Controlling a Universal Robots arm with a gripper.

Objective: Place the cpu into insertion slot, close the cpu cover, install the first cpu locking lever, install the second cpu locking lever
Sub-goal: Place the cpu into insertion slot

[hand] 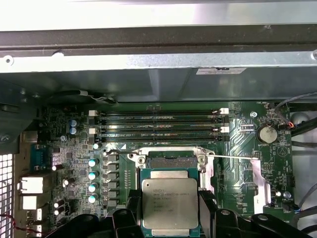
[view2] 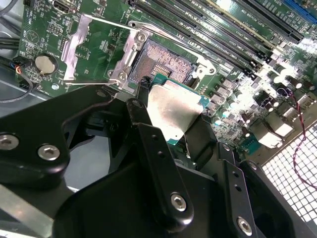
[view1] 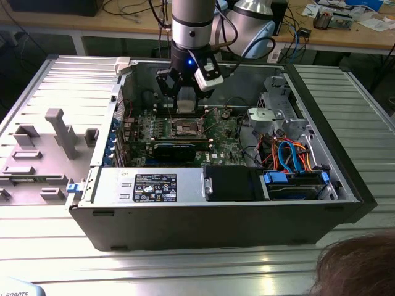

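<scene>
Starting at the exterior view's left, a grey panel (view1: 37,154) with moulded fixtures lies flat on the slatted metal surface (view1: 185,265), beside the open computer case (view1: 216,222). Over the middle of the case, my tool (view1: 185,98) hangs low above the green motherboard (view1: 222,132).

The tool is pinching the cpu (hand: 170,201). A black finger presses on each of two opposite edges, and the dull silver top faces up toward the first wrist camera.

What matters most is where the insertion slot (hand: 171,161) sits. It is just beyond the chip's far edge, almost underneath it, and its dark pin field is bare. The chip's sides look square with the slot's metal rim, so I judge the two are lined up in rotation. The chip is a little short of centre and I cannot tell how high above the slot it is.

The cpu cover (view2: 74,49) is swung fully open and stands tilted up off the board just beside the slot, clear of it. A thin wire locking lever (hand: 230,157) is unlatched and reaches out across the cover.

Further to the exterior view's right are the drive cage (view1: 278,114) and a bundle of blue and orange cables (view1: 290,154). A person's hair (view1: 358,265) shows at the lower corner.
</scene>
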